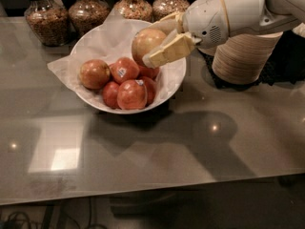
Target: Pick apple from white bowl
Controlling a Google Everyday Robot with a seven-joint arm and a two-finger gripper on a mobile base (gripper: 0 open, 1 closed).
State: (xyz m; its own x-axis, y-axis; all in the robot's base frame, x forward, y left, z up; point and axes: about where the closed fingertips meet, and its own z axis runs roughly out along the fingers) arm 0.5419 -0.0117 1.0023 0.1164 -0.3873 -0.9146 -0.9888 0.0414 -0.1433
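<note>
Fingers (164,53) clamped on apple (144,41), held just above white bowl (172,80), right side.

The white arm (248,8) is stretching in from the upper right, its wrist sloping down toward the left. The claw (147,46) is hanging above the white bowl (174,75) (over its right half), with both pale fingers (171,49) pressing on the apple (145,38), one in front, one behind.

No legible text; apple stickers (122,72) unreadable.
</note>
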